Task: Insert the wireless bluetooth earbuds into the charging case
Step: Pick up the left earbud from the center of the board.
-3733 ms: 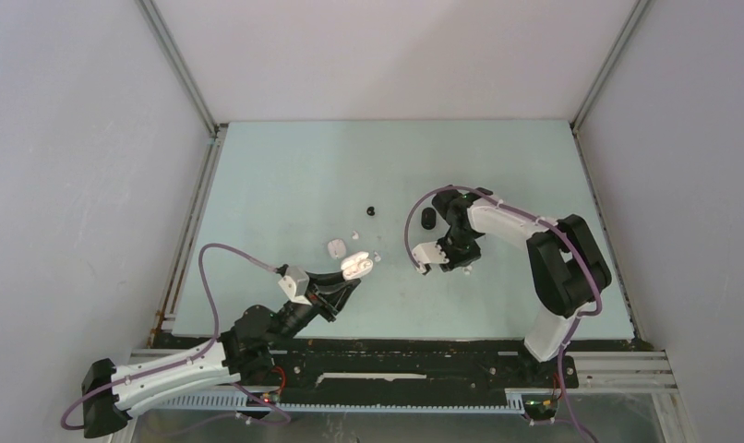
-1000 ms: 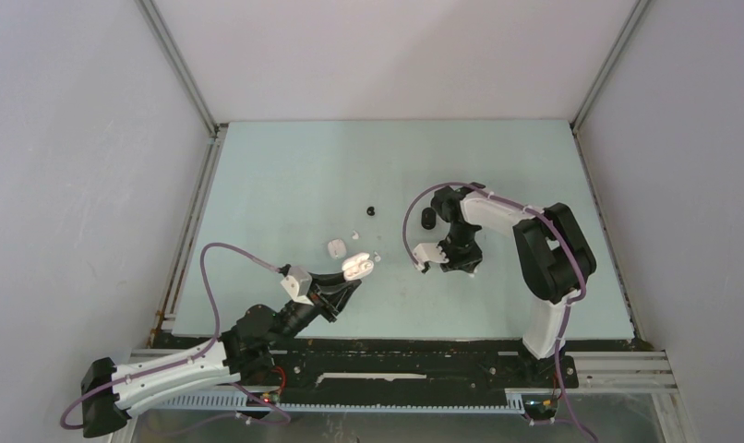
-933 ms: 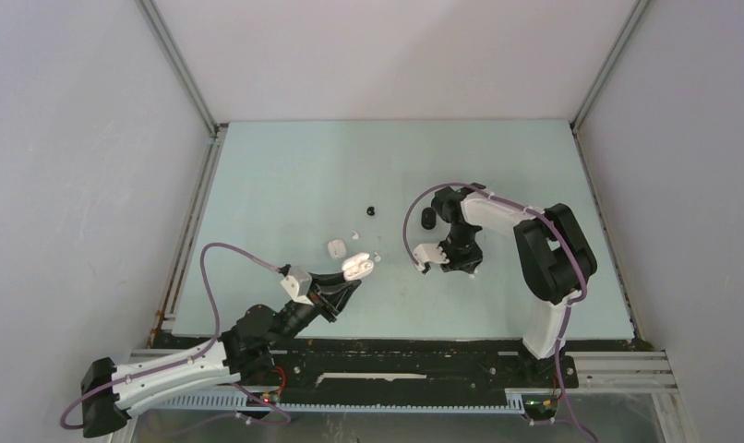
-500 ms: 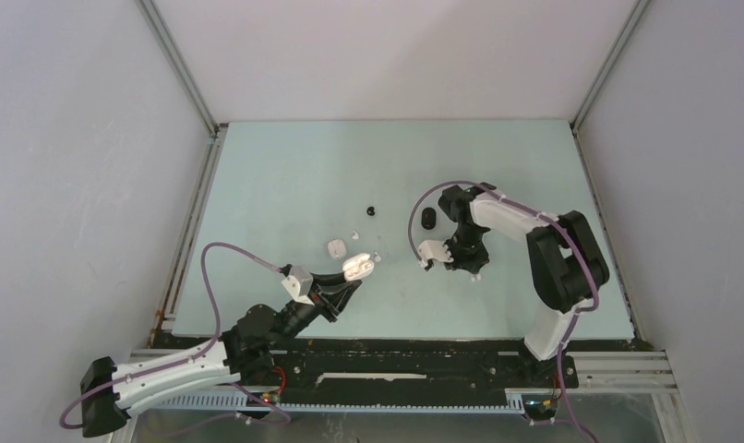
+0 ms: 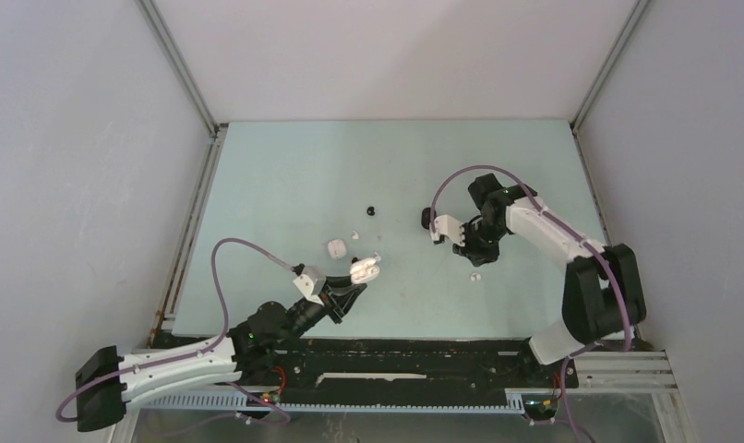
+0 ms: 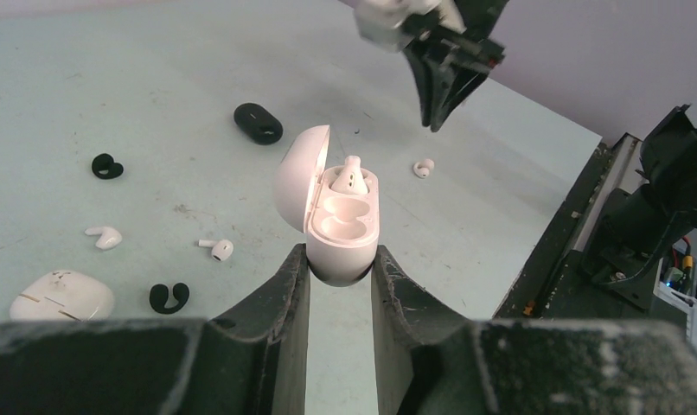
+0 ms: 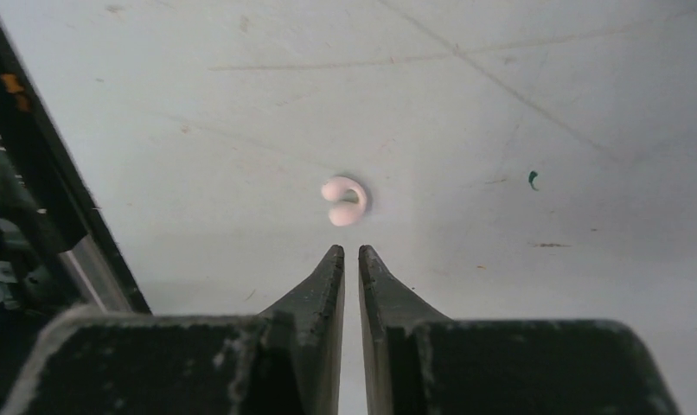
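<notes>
**Earbud (image 6: pixel 352 175) seated in the open charging case (image 6: pixel 336 226), others loose on the tabletop (image 5: pixel 285 166)**

Standing by the rig, I see the left claw (image 6: pixel 341 256) clamped on the lower shell of the white charging case. The lid is swung open toward 9 o'clock in the wrist view. That earbud stands in the far socket, and the near socket shows its hollow (you can look right into it).

The right claw (image 7: pixel 351 253) has its fingers almost together, with a thin slit between them and nothing gripped. A curled white earbud (image 7: pixel 346 201) lies on the tabletop just past the tips. It is at 12 o'clock in that claw's own camera and at 6 o'clock of the claw from overhead, not touching it.

Around the held case, from the left wrist:
- a black case (image 6: pixel 258 123) at 11 o'clock
- a black earbud (image 6: pixel 107 165) at 9 o'clock, with a small white bud (image 6: pixel 104 236) just below it
- a stemmed white bud (image 6: pixel 217 249) and a second black earbud (image 6: pixel 169 296) toward 8 o'clock
- a closed white case (image 6: pixel 62 296) to the left of them

All of these lie apart from one another.
</notes>
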### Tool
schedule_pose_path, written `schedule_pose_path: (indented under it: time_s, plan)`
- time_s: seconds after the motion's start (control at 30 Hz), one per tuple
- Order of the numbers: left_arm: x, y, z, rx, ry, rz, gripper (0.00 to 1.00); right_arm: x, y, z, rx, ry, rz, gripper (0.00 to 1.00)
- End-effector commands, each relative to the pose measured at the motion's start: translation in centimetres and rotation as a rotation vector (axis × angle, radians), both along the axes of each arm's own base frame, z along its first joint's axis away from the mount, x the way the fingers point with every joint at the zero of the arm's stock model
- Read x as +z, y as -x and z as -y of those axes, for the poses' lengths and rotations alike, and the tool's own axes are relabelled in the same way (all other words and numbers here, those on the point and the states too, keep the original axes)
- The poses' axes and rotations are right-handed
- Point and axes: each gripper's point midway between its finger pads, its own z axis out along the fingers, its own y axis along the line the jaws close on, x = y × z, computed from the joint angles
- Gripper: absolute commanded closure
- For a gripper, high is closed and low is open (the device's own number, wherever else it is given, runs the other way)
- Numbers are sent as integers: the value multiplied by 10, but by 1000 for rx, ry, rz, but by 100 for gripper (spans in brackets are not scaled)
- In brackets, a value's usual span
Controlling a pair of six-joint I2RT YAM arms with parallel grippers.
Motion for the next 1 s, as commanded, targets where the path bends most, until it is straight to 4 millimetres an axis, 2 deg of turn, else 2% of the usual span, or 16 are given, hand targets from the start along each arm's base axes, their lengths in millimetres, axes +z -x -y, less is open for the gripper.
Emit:
schedule_pose_path:
  time_s: [0.0,0.1,0.23,0.67,0.97]
  plan:
    - [-27,3,-8,-1,-16,-1,100,-30,-19,19,-32,37,-38,84]
    - [-27,2,-10,9,-6,2,100,-46,-25,27,-59,55,-87,80]
    - [-27,2,-11,14,-5,0,100,-53,-27,26,-97,22,-137,76]
    - [-27,2,-10,11,-12,-1,100,-45,-33,13,-132,-45,-194,77]
    - [-28,2,-9,6,-16,1,100,-54,-12,13,-88,-27,-301,77]
